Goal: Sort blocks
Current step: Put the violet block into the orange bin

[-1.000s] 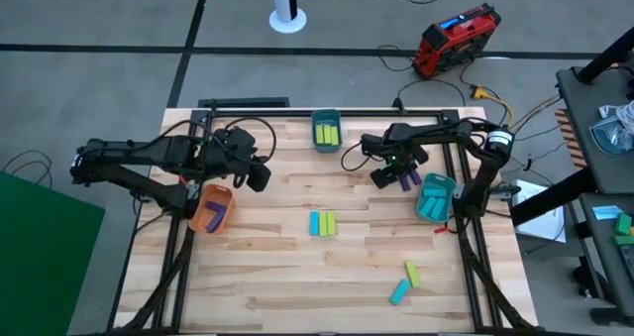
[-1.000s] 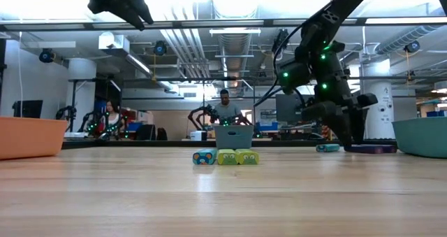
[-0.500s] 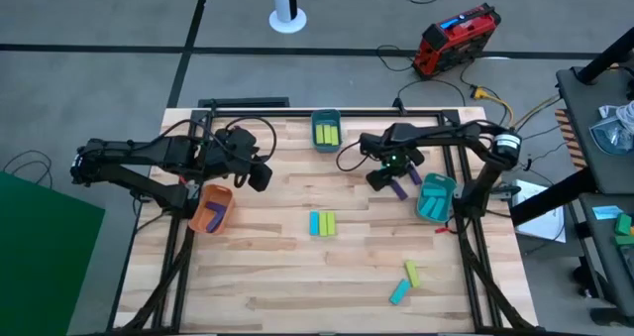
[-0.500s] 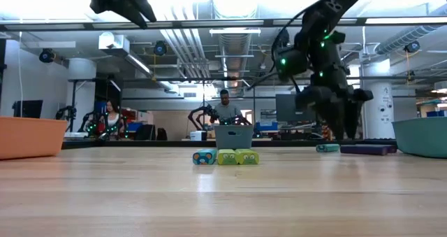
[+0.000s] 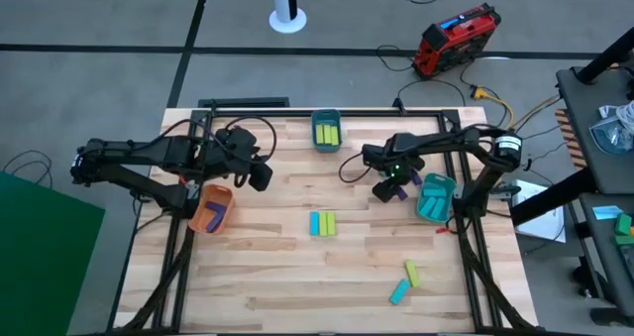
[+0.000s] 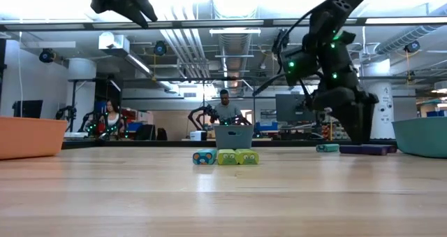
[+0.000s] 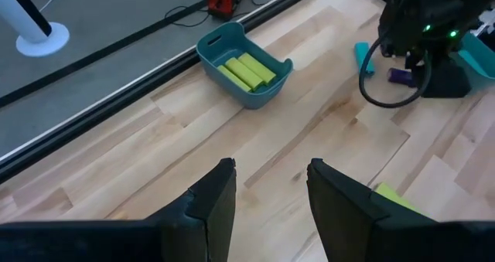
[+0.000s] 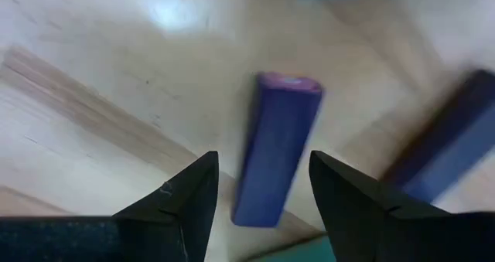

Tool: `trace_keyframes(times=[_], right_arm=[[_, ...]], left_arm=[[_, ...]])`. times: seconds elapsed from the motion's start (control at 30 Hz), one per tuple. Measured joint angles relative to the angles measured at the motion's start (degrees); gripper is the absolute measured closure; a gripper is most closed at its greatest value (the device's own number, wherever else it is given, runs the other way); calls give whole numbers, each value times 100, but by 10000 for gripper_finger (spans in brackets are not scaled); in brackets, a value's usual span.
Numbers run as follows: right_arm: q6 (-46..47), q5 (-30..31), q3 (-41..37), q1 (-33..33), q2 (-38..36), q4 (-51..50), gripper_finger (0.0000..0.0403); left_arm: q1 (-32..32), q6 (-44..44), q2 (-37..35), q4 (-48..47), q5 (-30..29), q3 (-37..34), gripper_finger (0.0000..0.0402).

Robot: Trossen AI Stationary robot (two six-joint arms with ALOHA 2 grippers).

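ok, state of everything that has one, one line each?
Left gripper: open, empty, hovering high above bare table.
Right gripper: open, straddling a purple block lying on the table.
Orange bin: holds two purple blocks.
Back bin: holds yellow-green blocks.

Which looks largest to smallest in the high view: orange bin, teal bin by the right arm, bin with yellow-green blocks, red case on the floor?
1. Red case, though it sits on the floor, farther from the camera.
2. Teal bin and orange bin: alike, not ranked.
3. Bin with yellow-green blocks, slightly smaller.
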Motion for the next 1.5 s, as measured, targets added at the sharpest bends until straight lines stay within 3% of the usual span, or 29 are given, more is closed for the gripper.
trace_keyframes(times=[0.2, 0.37, 0.43, 0.63, 0.73, 1.03, 1.23, 1.37, 1.5], right_arm=[[-16, -203, -451, 21, -20, 641, 219], [-83, -231, -538, 30, -24, 822, 285], [-187, -229, -540, 30, -24, 836, 311], [-584, -325, -368, 23, -77, 674, 310], [-858, -1057, -2, 12, -346, 456, 310], [-951, -4518, 1703, 126, -1256, 504, 310], [-632, -5800, 2715, 345, -1193, 774, 310], [-50, -6250, 3111, 467, -991, 1344, 310], [261, -6389, 3459, 518, -778, 1537, 310]], left_arm=[[0, 2, 0, 42, 2, 0, 263], [-7, 269, 0, 267, 54, 0, 263], [-4, 620, 0, 491, 180, 0, 263], [-4, 2379, 2, 1402, 1121, -3, 263], [-4, 3201, 2, 1895, 1732, -7, 263], [-17, 4407, 192, 2966, 2722, -9, 263], [-20, 5079, 430, 3763, 3174, -11, 263], [-20, 5844, 691, 4550, 3541, -11, 263], [-5, 6023, 936, 4887, 3848, 79, 263]])
